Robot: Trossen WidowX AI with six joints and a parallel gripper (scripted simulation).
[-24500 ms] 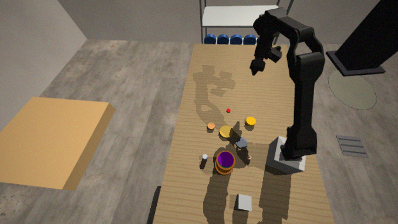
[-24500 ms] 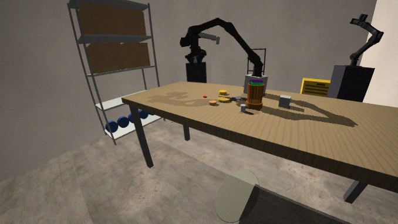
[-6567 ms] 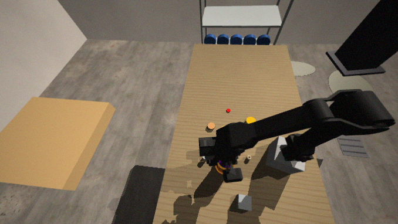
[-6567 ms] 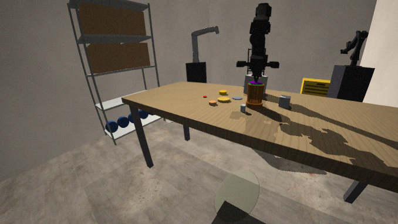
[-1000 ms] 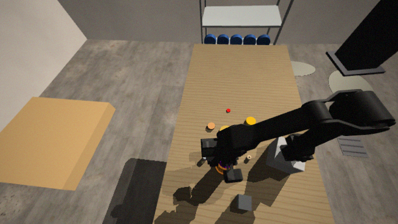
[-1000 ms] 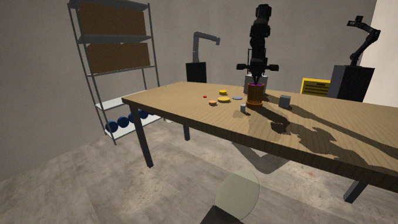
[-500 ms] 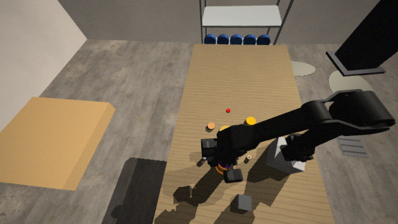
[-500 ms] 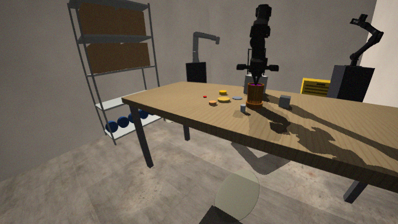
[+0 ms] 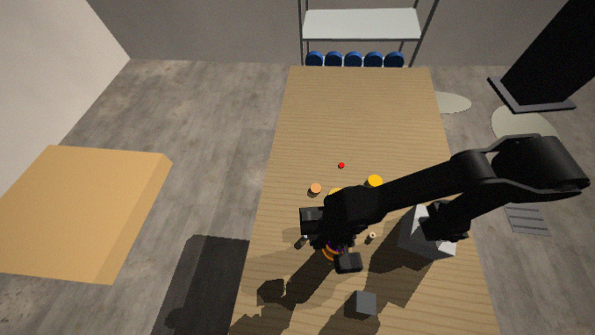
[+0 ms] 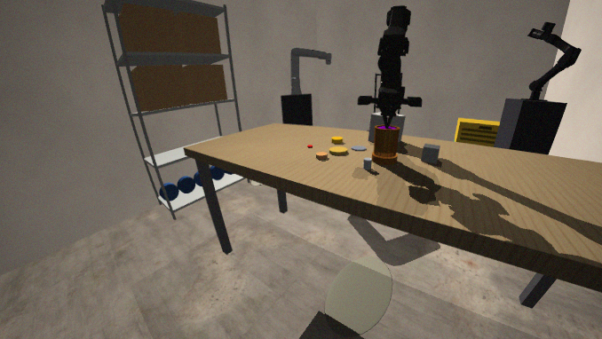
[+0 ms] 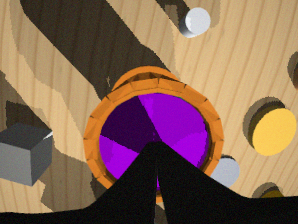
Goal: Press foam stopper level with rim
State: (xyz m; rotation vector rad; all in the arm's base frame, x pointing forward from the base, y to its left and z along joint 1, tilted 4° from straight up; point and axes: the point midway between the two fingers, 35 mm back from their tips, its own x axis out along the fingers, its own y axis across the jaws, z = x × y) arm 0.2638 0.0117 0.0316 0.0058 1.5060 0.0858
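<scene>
The orange-brown jar (image 10: 385, 146) (image 11: 95, 137) (image 9: 326, 253) stands upright on the wooden table (image 10: 284, 164) (image 9: 351, 114). The purple foam stopper (image 11: 166, 117) (image 10: 384, 127) fills its mouth, and a thin purple edge shows at the rim in the exterior view. My gripper (image 11: 155, 148) (image 10: 387, 122) (image 9: 335, 245) is shut and empty. It points straight down, with its closed tips on the stopper near the middle. How deep the stopper sits I cannot tell.
A grey cube (image 9: 365, 302) (image 10: 430, 153) (image 11: 23, 152) and a small grey cylinder (image 10: 367, 163) (image 11: 197, 20) stand near the jar. Yellow discs (image 9: 375, 180) (image 10: 338, 150) (image 11: 274, 131), an orange disc (image 9: 315, 188) (image 10: 321, 155), a grey-blue disc (image 10: 359, 148) and a red dot (image 9: 341, 165) lie beyond. The arm's grey base (image 9: 417, 237) is beside it.
</scene>
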